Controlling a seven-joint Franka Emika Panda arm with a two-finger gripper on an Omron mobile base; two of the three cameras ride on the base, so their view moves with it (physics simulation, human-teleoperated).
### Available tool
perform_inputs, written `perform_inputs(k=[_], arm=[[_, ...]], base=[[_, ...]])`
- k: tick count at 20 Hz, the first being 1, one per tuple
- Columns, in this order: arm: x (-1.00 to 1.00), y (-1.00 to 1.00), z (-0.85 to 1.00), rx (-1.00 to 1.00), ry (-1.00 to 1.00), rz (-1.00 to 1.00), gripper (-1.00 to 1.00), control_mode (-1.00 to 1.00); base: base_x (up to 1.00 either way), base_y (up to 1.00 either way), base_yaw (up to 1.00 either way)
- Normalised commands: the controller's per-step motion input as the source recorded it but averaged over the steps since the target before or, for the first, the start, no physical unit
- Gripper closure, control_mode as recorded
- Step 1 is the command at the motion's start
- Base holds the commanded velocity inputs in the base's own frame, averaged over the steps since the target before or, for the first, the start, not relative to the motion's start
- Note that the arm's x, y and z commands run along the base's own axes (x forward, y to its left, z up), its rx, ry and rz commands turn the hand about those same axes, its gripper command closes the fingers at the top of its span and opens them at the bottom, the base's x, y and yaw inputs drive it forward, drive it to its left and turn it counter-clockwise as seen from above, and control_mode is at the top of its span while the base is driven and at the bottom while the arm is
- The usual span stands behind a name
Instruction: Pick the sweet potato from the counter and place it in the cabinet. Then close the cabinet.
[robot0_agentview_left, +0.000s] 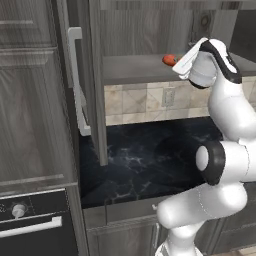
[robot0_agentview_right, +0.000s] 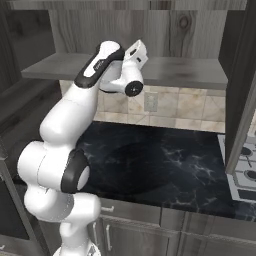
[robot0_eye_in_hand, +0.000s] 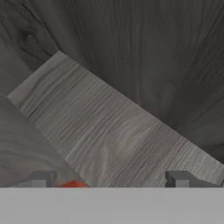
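Reaching into the open cabinet (robot0_agentview_left: 145, 30), with the jaws (robot0_eye_in_hand: 111, 180) spread wide over the grey shelf (robot0_eye_in_hand: 109, 127) and nothing held between them. Potato (robot0_agentview_left: 169, 60) lying on that shelf, seen in the hand view as an orange sliver (robot0_eye_in_hand: 74, 185) just inside the left fingertip (robot0_eye_in_hand: 43, 178), close beside it and well apart from the right fingertip (robot0_eye_in_hand: 179, 178); touching or not, cannot tell, since most of it is cut off at the lower edge. From the left base view, sitting right at the hand's near side, part hidden by the white hand.

Judged from this: pick done, carry done, and placing done or all but done, the potato off the bench (robot0_agentview_left: 145, 160) and resting in the cabinet with the jaws released. Left to do: backing the hand out of the cabinet without nudging the potato off the shelf's front edge, then swinging both doors shut. Left door (robot0_agentview_left: 92, 85) standing wide open with its bar handle (robot0_agentview_left: 76, 80) facing out; right door (robot0_agentview_right: 242, 90) also open at the far side. Closing not yet begun, so roughly half the task remaining.
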Motion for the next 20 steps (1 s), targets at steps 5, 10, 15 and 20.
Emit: perform_inputs(k=[5, 10, 15, 20], arm=[[-1.00, -0.24, 0.35, 0.00, 0.18, -0.04, -1.00, -1.00], [-1.00, -0.11, 0.68, -0.10, 0.51, -0.06, -1.00, -1.00], [-1.00, -0.06, 0.62, -0.17, 0.58, -0.07, -1.00, -1.00], [-1.00, -0.04, 0.24, -0.19, 0.36, -0.06, -1.00, -1.00]], base=[[0.00, 0.00, 0.00], [0.00, 0.00, 0.00], [0.00, 0.00, 0.00], [0.00, 0.00, 0.00]])
